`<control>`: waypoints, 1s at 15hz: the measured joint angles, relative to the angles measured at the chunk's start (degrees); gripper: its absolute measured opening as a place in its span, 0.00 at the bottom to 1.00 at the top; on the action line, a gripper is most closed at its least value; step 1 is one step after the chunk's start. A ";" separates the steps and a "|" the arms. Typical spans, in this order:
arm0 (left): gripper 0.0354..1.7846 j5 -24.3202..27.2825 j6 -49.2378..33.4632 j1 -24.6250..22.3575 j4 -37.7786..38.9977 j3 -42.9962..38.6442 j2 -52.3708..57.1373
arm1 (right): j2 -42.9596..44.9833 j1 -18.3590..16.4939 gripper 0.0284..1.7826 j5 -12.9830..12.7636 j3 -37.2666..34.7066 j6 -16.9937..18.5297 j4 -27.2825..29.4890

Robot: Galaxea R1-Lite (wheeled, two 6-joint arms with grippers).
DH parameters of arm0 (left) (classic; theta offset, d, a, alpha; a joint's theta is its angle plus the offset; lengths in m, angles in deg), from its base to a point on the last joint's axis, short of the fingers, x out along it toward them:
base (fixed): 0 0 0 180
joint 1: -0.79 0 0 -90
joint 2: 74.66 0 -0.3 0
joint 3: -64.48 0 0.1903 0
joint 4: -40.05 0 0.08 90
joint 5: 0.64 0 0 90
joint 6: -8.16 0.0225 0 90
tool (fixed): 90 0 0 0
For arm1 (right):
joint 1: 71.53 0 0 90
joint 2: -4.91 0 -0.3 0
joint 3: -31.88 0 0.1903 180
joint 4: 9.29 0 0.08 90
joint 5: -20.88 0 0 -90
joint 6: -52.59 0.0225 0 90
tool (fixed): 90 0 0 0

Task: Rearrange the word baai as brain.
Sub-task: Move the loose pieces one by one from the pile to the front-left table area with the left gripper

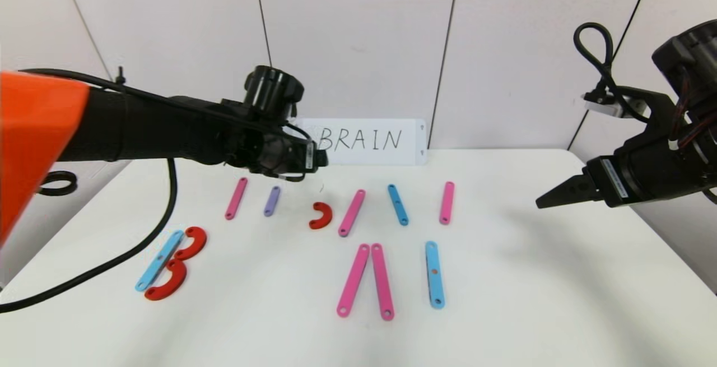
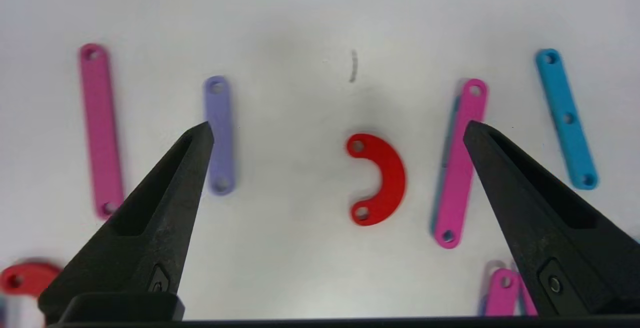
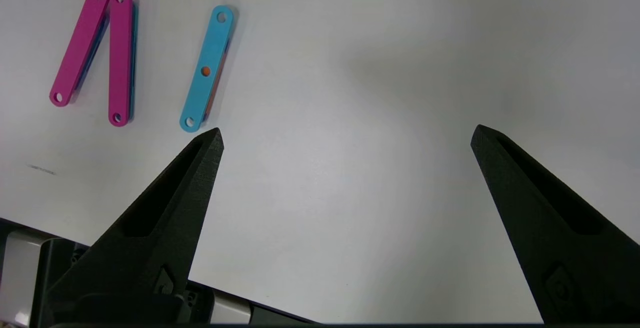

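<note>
The letter pieces lie flat on the white table (image 1: 504, 300). At the front left, a blue bar (image 1: 159, 260) and two red C pieces (image 1: 190, 242) form a B. Farther back lie a pink bar (image 1: 236, 198), a purple bar (image 1: 271, 201), a single red C (image 1: 321, 215), a pink bar (image 1: 352, 213), a blue bar (image 1: 397, 204) and another pink bar (image 1: 446, 203). Two pink bars (image 1: 353, 280) meet in a peak beside a blue bar (image 1: 434, 274). My left gripper (image 2: 338, 126) hovers open and empty above the single red C (image 2: 380, 180). At the right, my right gripper (image 3: 345, 135) hangs open over bare table.
A white card (image 1: 364, 141) with handwritten BRAIN leans against the back wall. A black cable (image 1: 140, 244) trails over the table's left side. The table's right edge runs close under the right arm.
</note>
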 joint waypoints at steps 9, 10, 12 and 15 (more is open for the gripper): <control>0.98 2.06 3.54 -16.37 2.35 -15.82 7.69 | -0.22 1.37 0.97 -0.09 -1.66 -0.11 -1.87; 0.98 3.63 4.14 -17.20 4.58 -16.02 6.92 | -0.23 1.57 0.97 -0.11 -1.82 -0.11 -1.87; 0.98 5.32 5.72 -18.22 8.24 -16.43 4.80 | -0.30 1.69 0.97 -0.09 -1.93 -0.20 -1.97; 0.98 5.67 7.36 -19.24 12.48 -16.49 1.22 | -0.39 1.74 0.97 -0.13 -2.04 -0.39 -1.95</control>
